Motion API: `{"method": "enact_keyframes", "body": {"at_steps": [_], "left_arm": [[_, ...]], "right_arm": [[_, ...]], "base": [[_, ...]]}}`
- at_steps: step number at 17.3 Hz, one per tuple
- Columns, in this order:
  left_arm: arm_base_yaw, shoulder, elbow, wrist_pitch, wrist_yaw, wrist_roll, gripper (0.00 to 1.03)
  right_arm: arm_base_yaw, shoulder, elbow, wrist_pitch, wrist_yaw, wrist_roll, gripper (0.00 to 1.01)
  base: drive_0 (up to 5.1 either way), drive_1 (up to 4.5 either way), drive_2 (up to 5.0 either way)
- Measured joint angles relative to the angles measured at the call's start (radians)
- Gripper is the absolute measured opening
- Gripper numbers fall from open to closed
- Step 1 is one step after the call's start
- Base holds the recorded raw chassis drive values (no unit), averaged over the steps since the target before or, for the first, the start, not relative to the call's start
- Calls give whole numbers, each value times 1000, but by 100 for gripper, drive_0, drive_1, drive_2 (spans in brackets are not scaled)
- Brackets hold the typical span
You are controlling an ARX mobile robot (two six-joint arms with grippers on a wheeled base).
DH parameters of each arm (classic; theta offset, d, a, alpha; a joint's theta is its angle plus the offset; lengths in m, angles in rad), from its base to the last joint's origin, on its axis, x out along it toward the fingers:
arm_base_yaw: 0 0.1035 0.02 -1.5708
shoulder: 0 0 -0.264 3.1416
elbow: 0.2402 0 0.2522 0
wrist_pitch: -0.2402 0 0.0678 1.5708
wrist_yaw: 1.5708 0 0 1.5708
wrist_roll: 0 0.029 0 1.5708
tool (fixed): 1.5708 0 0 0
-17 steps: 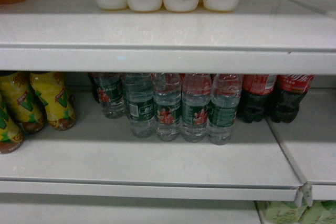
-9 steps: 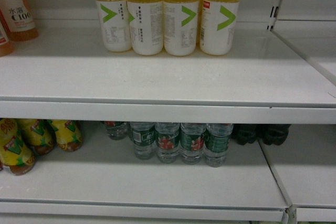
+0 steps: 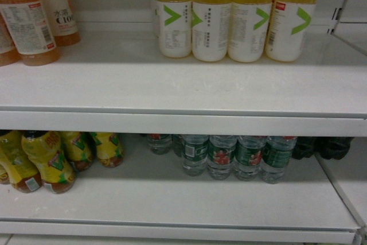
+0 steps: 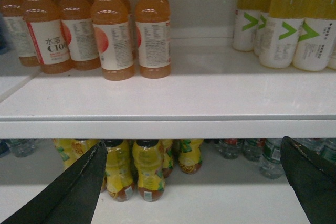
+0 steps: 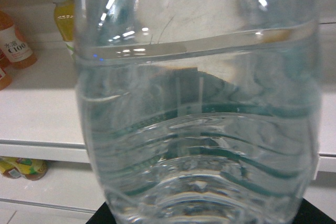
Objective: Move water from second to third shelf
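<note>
Water [image 5: 199, 114] fills right wrist view; orange bottles [image 4: 55, 40] read "C100".

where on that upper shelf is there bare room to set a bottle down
The upper shelf is bare along its whole front, and in the gap between the orange drink bottles on the left and the yellow bottles with white labels on the right. The back right is crowded. The lower shelf's water bottles stand tightly packed.
</note>
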State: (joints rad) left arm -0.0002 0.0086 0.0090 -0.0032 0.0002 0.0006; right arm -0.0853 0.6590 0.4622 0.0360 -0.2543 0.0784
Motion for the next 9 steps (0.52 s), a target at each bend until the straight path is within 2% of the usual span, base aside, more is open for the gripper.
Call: {"method": "enact_keyframes", "body": {"at_steps": [9], "left_arm": [[0, 0, 0, 0, 0, 0, 98]], "right_arm": [[0, 0, 0, 2, -1, 0, 40]], "base": [[0, 0, 0]]}}
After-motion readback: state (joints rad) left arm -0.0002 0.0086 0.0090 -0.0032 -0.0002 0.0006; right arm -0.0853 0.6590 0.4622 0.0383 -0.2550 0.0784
